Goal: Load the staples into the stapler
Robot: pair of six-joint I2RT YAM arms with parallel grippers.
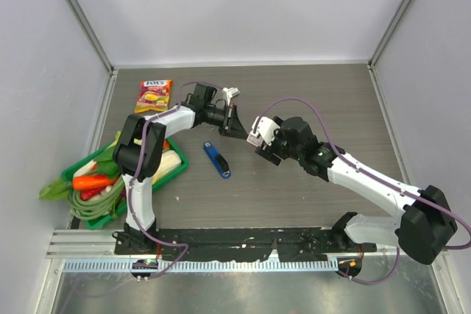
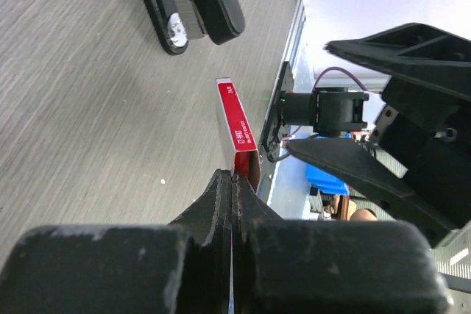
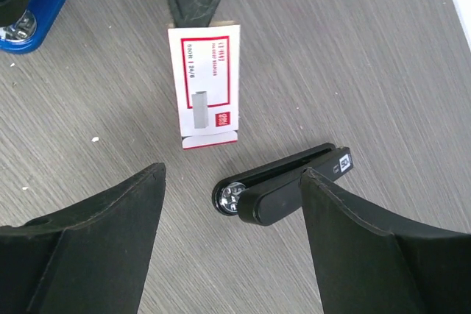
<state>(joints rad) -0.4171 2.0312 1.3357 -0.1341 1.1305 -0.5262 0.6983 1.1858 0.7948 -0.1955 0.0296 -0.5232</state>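
Note:
My left gripper point(image 2: 234, 176) is shut on the flap end of a small red-and-white cardboard box point(image 2: 237, 129) and holds it up off the table; the top view shows the gripper point(image 1: 239, 129) and box point(image 1: 256, 134) at mid-table. My right gripper point(image 3: 232, 174) is open and empty, and hovers over a black stapler point(image 3: 283, 185) that lies closed on the table just to the right of the box point(image 3: 204, 82). The black stapler also shows in the left wrist view point(image 2: 188, 1). A blue stapler point(image 1: 217, 159) lies to the left. No loose staple strip is in view.
A green tray point(image 1: 179, 165) of toy vegetables sits at the left edge. A yellow-and-red candy packet point(image 1: 153, 95) lies at the back left. Grey walls close the table on three sides.

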